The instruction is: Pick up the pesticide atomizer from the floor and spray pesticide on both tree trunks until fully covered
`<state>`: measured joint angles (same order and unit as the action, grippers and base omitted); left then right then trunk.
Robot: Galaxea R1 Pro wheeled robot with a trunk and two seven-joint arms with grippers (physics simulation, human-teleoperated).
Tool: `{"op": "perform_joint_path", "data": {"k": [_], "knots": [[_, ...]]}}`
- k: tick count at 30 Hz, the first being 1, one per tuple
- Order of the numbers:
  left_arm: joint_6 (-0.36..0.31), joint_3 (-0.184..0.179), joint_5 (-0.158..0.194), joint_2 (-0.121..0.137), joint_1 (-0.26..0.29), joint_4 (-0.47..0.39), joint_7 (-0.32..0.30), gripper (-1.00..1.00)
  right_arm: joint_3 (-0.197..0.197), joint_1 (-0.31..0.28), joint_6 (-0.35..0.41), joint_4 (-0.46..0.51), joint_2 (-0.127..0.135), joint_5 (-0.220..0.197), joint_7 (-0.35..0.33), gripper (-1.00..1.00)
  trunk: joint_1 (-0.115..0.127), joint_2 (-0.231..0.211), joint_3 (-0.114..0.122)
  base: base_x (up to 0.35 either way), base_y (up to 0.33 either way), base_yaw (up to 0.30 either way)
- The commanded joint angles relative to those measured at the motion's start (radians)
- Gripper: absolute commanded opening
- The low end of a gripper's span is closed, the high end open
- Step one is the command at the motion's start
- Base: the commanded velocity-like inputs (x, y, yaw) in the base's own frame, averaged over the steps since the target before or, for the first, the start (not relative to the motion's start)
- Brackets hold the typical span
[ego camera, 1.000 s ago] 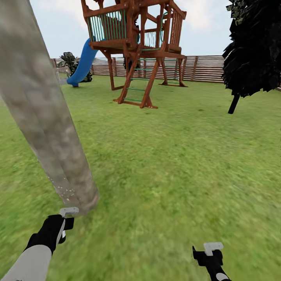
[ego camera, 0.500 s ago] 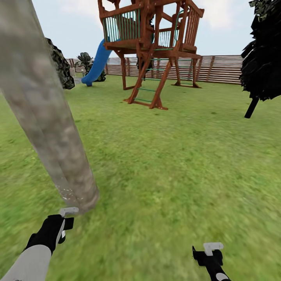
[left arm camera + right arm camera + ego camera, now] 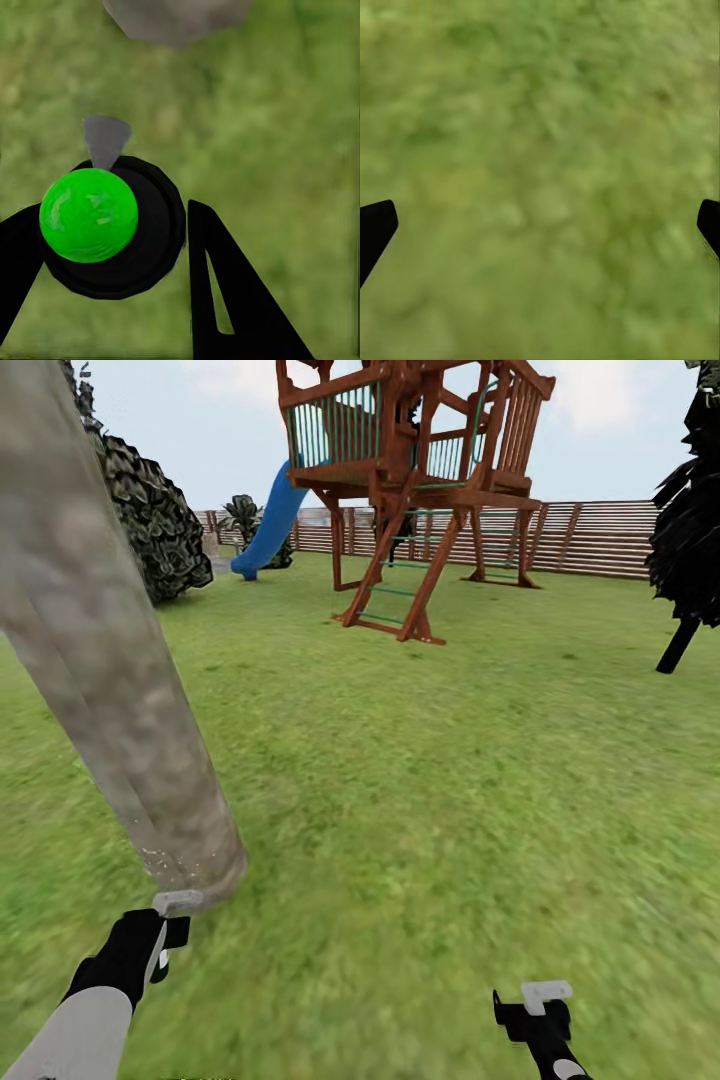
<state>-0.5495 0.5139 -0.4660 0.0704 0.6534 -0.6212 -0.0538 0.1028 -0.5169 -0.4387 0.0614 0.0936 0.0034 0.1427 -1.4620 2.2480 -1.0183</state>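
Note:
A thick mottled grey-brown tree trunk [image 3: 110, 660] leans across the left of the head view, and its base [image 3: 176, 15] meets the grass floor [image 3: 420, 780]. Tiny white pesticide specks [image 3: 165, 857] dot the bark low down. My left gripper [image 3: 150, 945] is shut on the pesticide atomizer [image 3: 88, 215], a black body with a bright green round top. Its grey nozzle [image 3: 176, 903] points at the trunk's foot from close by. My right gripper [image 3: 535, 1005] hangs open over bare grass, its black fingertips [image 3: 376, 225] far apart and nothing between them.
A brown wooden play tower [image 3: 420, 470] with a blue slide [image 3: 268, 530] stands ahead, before a slatted fence [image 3: 600, 540]. A dark leafy bush [image 3: 150, 520] sits behind the trunk, and a slim dark-leaved tree [image 3: 690, 540] stands at the right. Open lawn lies between.
The whole head view has shifted: the play tower slid rightward and the dark bush came into sight behind the trunk. Both arms hold the same pose, with the atomizer still gripped.

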Motion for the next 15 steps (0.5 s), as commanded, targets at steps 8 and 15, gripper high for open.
{"op": "perform_joint_path", "data": {"k": [8,15], "knots": [[0.000,0.004,0.000,0.001,0.000,-0.001,0.001,-1.00,0.000,0.000,0.000,0.000,0.000,0.000,0.000,1.00,0.000,0.000,0.000,0.064,-0.267,0.277],[-0.005,-0.001,0.000,0.009,0.052,-0.003,-0.006,-1.00,0.000,0.000,0.000,0.000,0.000,0.000,0.000,1.00,0.000,0.000,0.000,-0.010,-0.029,0.256]]}}
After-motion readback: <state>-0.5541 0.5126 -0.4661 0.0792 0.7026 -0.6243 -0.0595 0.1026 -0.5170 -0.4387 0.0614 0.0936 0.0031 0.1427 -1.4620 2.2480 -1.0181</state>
